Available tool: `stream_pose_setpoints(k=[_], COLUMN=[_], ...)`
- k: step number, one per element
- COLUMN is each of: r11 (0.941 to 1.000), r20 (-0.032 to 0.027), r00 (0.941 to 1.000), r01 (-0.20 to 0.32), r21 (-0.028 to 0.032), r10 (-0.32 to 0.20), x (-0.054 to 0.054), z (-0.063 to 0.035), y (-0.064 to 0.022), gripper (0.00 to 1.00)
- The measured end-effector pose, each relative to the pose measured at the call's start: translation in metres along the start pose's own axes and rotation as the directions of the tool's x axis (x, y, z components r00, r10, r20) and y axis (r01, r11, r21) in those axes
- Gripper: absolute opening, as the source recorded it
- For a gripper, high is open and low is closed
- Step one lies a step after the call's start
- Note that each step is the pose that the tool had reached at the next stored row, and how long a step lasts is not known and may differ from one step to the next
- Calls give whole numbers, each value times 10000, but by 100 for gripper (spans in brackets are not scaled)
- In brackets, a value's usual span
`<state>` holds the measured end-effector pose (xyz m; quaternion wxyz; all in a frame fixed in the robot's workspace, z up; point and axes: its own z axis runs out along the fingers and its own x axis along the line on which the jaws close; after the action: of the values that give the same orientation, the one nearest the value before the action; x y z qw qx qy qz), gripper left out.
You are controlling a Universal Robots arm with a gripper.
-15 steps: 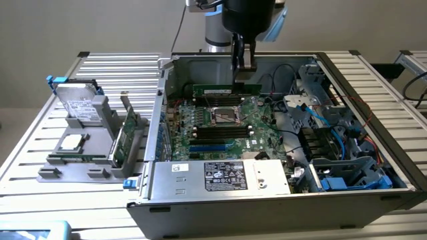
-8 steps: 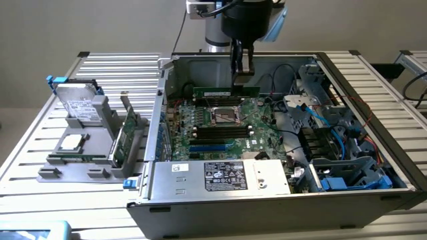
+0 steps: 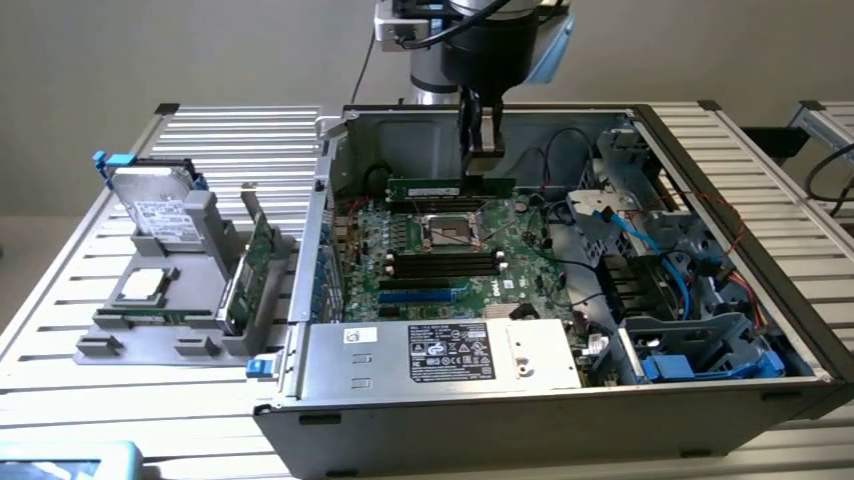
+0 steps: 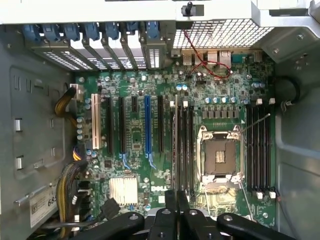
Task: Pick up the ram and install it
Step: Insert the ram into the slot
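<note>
exterior view: your tool (image 3: 482, 152) is pinched almost fully closed on the top edge of the ram (image 3: 447, 187). the stick hangs level inside the open computer case (image 3: 400, 135), up over the motherboard (image 3: 427, 265) near the cpu socket (image 3: 454, 232). can't tell if it touches the board. a gray rack (image 3: 160, 330) with a hard drive (image 3: 158, 212) sits on the desk (image 3: 227, 140) at the exterior view's left.

wrist view: you're looking down past the tool (image 4: 176, 202). the ram (image 4: 175, 150) shows edge-on as a thin strip, just beside the black memory slots (image 4: 187, 150).
</note>
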<state>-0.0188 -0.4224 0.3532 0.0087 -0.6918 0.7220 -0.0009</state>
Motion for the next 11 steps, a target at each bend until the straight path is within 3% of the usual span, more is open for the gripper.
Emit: stream_pose_setpoints(k=[3, 8, 11], r11=[10000, 10000, 10000], r20=[-45, -180, -327], r00=[10000, 9998, 9995], r01=[1, 4, 6], r21=[3, 9, 15], r10=[-1, -4, -5], x=[-51, -100, -99], z=[45, 102, 119], y=[0, 1, 2], gripper=[12, 12, 12])
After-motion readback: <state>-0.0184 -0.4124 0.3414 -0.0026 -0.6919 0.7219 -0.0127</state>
